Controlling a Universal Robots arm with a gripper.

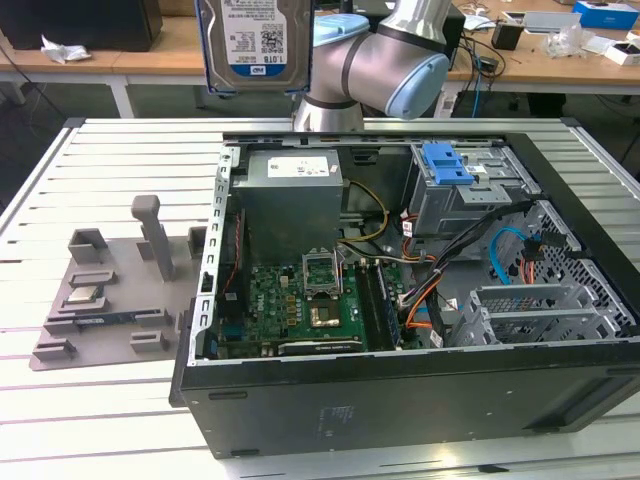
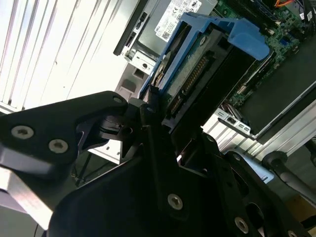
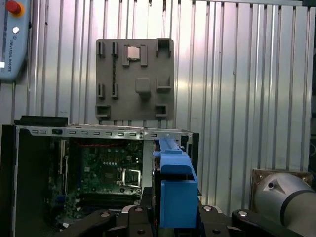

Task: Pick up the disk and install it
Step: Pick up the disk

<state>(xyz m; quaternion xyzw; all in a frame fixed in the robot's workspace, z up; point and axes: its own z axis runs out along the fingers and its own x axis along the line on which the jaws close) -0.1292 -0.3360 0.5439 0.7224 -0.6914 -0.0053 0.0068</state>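
Note:
The disk [image 1: 254,45], a silver hard drive with a white and blue label, hangs upright high above the far edge of the open computer case [image 1: 400,400]. In both wrist views its blue carrier frame [image 3: 175,190] stands out from between my black fingers. My gripper [image 2: 165,121] is shut on the disk's [image 2: 195,69] edges, connector side showing. The case's drive cage [image 1: 470,195] with a blue latch piece [image 1: 447,163] lies below, towards the exterior view's right of the disk.
Inside the case lie a grey power-supply box [image 1: 290,195], the green motherboard [image 1: 295,300] and loose cables [image 1: 440,270]. A grey fixture plate [image 1: 110,300] with upright posts rests on the slatted table at the exterior view's left. Cluttered wooden benches stand behind.

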